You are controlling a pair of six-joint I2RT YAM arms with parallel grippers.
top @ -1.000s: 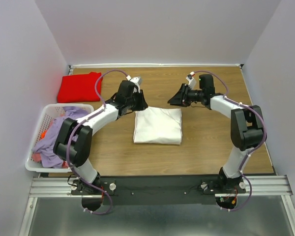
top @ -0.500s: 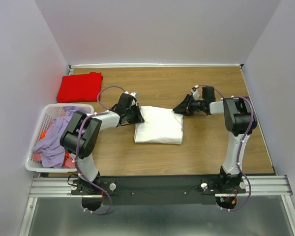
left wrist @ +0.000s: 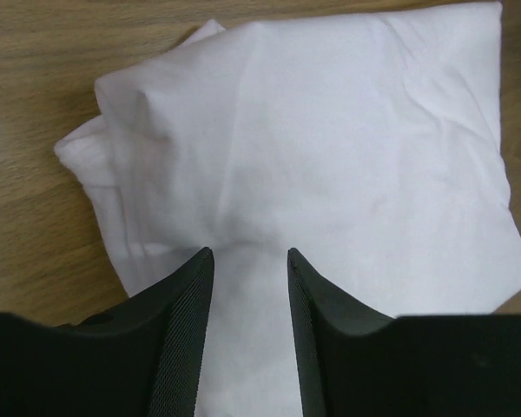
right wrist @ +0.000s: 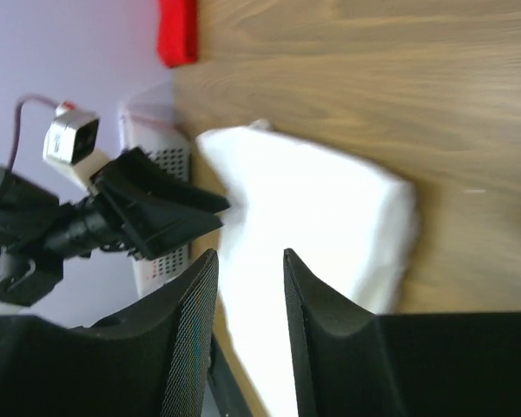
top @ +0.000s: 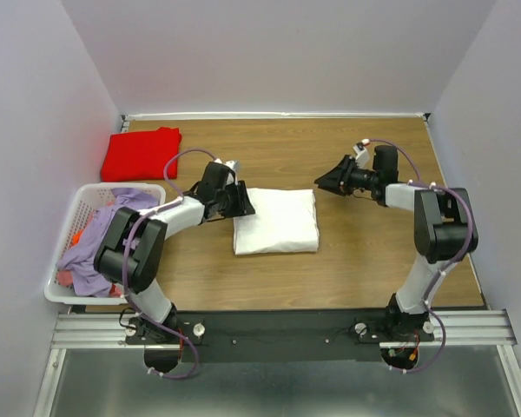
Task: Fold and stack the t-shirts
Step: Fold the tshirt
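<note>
The white t-shirt (top: 276,221) lies folded into a neat rectangle in the middle of the wooden bench (top: 278,148), its long sides running left to right. The left wrist view shows its cloth mostly smooth, with a few soft creases and a bunched, layered corner at one end.

The left tool (left wrist: 247,256) sits low at the shirt's left edge. Its two dark fingers stand parted, white cloth shows flat in the gap between them, and they pinch nothing.

The right tool (right wrist: 249,256) hangs near the shirt's far right corner, just apart from it and pointing toward it. Its fingers are also parted with nothing between them. Its camera looks across the white shirt to the left tool on the other side.

The red t-shirt (top: 141,154) lies folded at the far left corner of the bench, well apart from the white one.

A white slatted laundry basket (top: 80,213) stands at the left edge, in front of the red shirt. It holds a heap of clothes with a lilac garment (top: 91,252) on top.
</note>
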